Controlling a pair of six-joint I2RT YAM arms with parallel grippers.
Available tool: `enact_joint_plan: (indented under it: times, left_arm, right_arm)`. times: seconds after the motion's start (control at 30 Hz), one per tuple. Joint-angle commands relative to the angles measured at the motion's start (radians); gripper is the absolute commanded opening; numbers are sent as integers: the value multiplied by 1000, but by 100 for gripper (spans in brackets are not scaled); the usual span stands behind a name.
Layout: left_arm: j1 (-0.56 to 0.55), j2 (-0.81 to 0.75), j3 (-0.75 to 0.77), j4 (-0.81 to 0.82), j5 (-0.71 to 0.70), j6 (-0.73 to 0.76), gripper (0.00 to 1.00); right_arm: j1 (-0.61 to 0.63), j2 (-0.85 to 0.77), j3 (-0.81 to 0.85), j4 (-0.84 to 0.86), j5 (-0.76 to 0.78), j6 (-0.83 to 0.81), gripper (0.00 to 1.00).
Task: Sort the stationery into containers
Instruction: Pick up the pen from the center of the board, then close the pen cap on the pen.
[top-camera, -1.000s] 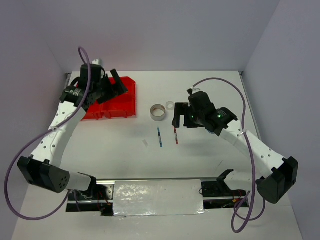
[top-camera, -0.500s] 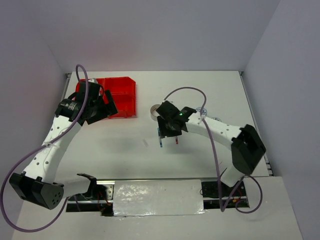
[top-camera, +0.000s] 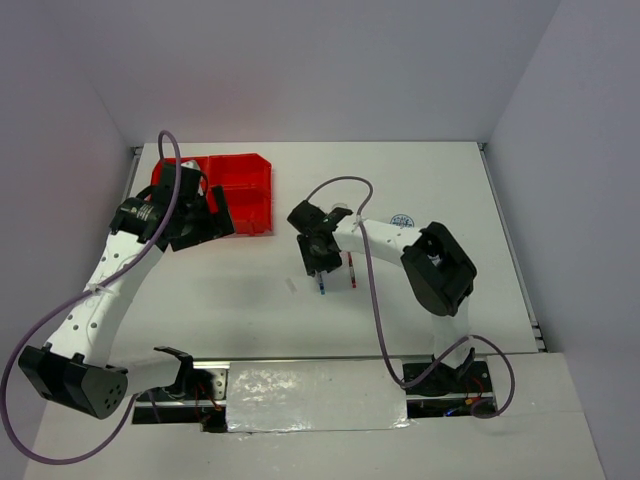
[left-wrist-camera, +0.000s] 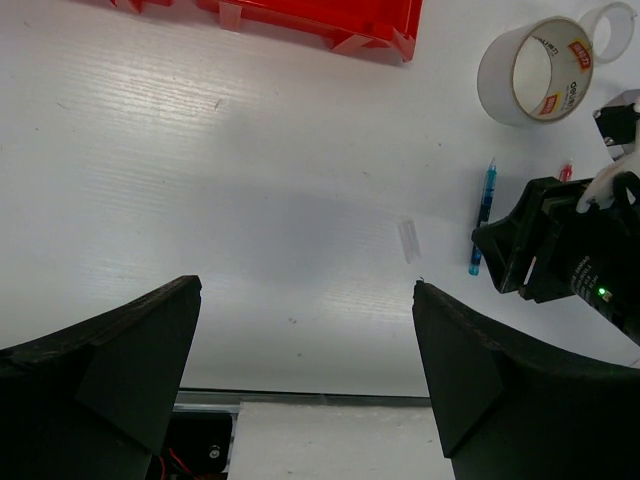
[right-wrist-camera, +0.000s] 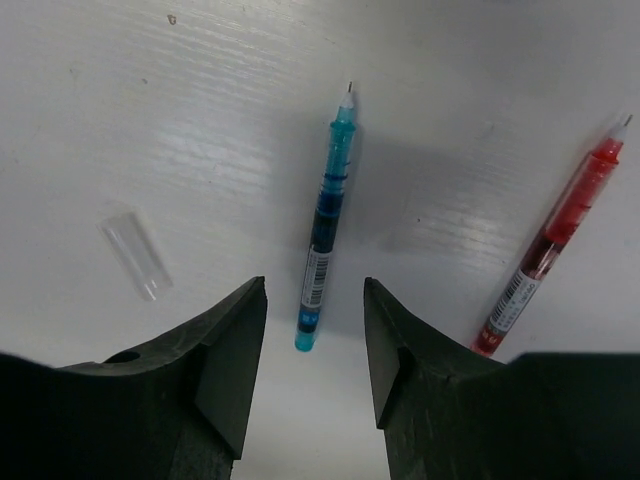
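Moved: right gripper (right-wrist-camera: 312, 300) has swung left over the blue pen (right-wrist-camera: 325, 225), its jaws narrower.
Blue pen: flat on the table, mid-scene, between the right jaws, untouched.
Red pen (right-wrist-camera: 555, 250): just right.
Right jaws: part-spread.
Left gripper (left-wrist-camera: 305, 300): jaws wide, beside the bin (top-camera: 245, 190), far left.

The left arm (top-camera: 100, 285) and right arm (top-camera: 385, 232) were white with black joints, the left dotted with small holes; a purple cable (top-camera: 345, 180) trailed from each; a green light (left-wrist-camera: 601, 293) glowed on the right
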Motion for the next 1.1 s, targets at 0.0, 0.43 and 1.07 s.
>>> enact_joint_plan:
  times: [0.0,0.43,1.07]
  left_arm:
    - [6,-9,11,11,18,37,99]
    - [7,26,26,20,39,26,99]
    - [-352,383,-52,90,-103,-638,98]
  right_arm:
    - [2,32,41,4,12,-11,50]
    - [-6,50,-108,123,-87,14,1]
    - [-30,-597,-164,-211,28,6,0]
